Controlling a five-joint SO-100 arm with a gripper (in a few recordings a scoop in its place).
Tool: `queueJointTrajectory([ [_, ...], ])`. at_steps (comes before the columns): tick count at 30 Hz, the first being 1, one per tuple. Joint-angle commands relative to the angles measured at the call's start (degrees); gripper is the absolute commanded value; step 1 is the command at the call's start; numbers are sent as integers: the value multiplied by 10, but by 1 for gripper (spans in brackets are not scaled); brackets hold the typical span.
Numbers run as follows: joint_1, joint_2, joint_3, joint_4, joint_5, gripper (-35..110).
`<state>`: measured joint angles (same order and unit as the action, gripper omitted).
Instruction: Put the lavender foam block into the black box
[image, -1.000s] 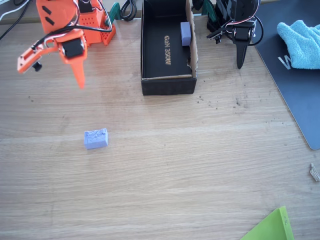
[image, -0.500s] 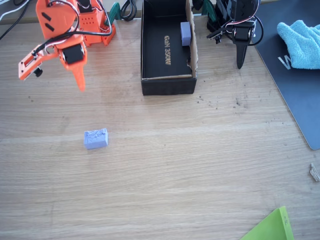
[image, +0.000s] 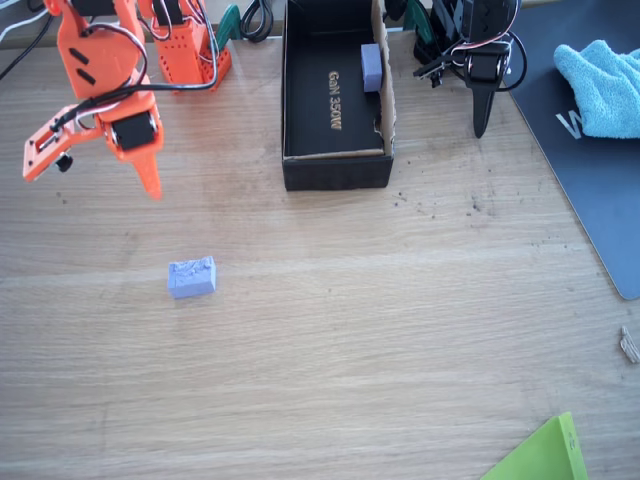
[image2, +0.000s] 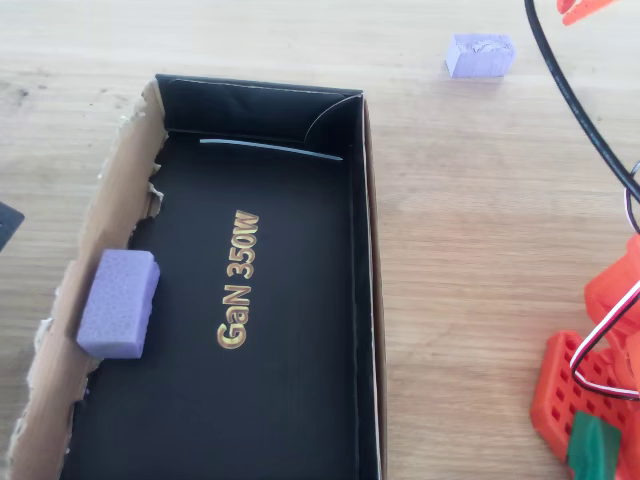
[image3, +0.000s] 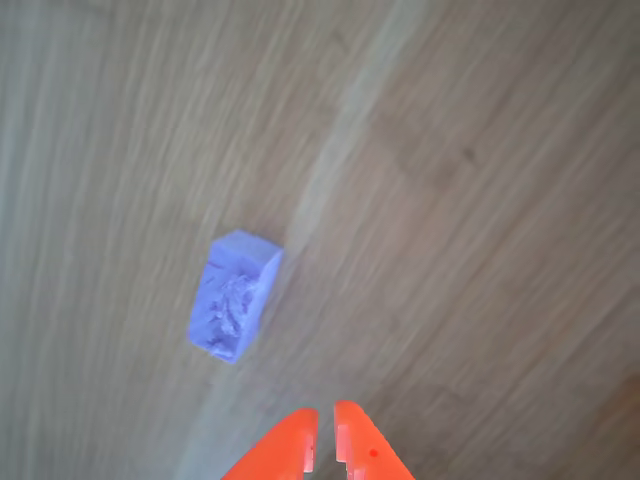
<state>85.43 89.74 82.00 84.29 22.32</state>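
Note:
The lavender foam block (image: 191, 278) lies on the wooden table with its rough pitted face up, left of centre; it also shows in the overhead view (image2: 480, 55) and the wrist view (image3: 235, 297). My orange gripper (image: 152, 188) hangs above the table, up and left of the block, fingers together and holding nothing. In the wrist view the gripper (image3: 325, 440) sits a little to the lower right of the block. The black box (image: 294, 170) stands open at the top centre, its gold lettering (image2: 238, 294) on the floor. A second purple block (image2: 118, 303) rests inside against the torn cardboard wall.
The arm's orange base (image: 185, 50) stands left of the box. A blue cloth (image: 600, 85) lies on a dark mat (image: 600, 200) at the right. A green sheet corner (image: 540, 455) pokes in at the bottom right. Bare wood surrounds the block.
My gripper has swung left and slightly lower in the fixed view. The blocks and the box have not moved.

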Motion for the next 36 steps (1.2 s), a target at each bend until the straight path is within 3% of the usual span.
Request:
queueJointTrajectory([
  [1, 14, 9, -23, 4, -9, 0],
  [17, -7, 16, -29, -44, -47, 0],
  [36, -69, -41, -111, -31, -112, 0],
])
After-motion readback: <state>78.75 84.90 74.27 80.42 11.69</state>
